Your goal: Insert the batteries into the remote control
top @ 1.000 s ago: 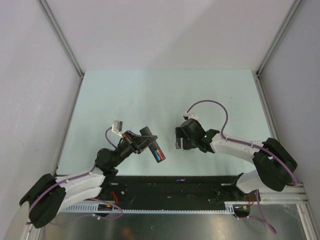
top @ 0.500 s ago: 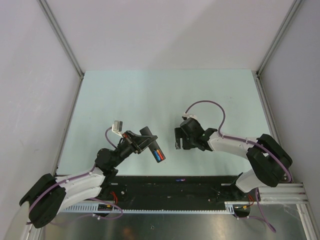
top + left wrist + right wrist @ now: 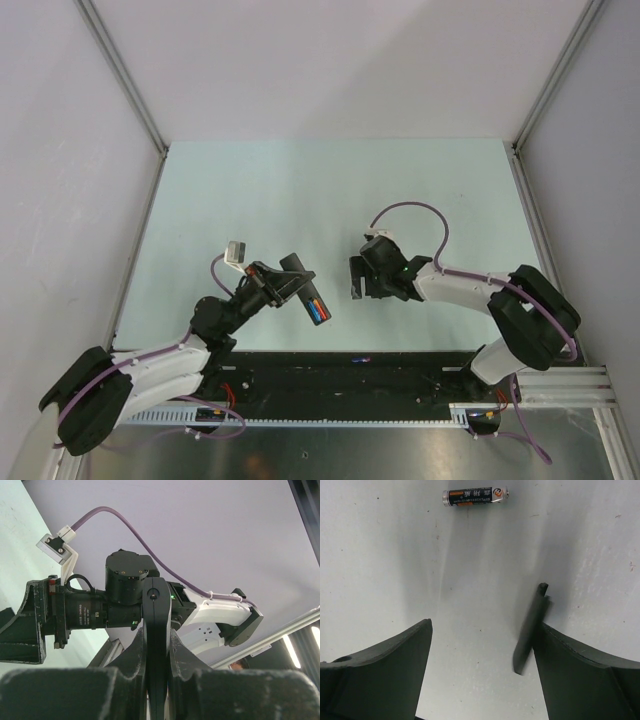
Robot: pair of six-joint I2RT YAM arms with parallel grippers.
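Left tool point(image 3: 272, 287) grips the remote control point(image 3: 298, 272), batteries point(image 3: 317, 307) showing; right tool point(image 3: 357, 282) hangs nearby.

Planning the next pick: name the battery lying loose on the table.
The dark one with the orange band, beyond the open right gripper; the blue and red-orange ones sit in the remote.

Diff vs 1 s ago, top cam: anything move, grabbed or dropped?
Only the right arm's elbow crept slightly left and up. The right gripper barely shifted and its jaws are open. Unchanged: the left gripper is clamped on the remote control, with blue and red-orange batteries showing in it. Nothing was grabbed or released.
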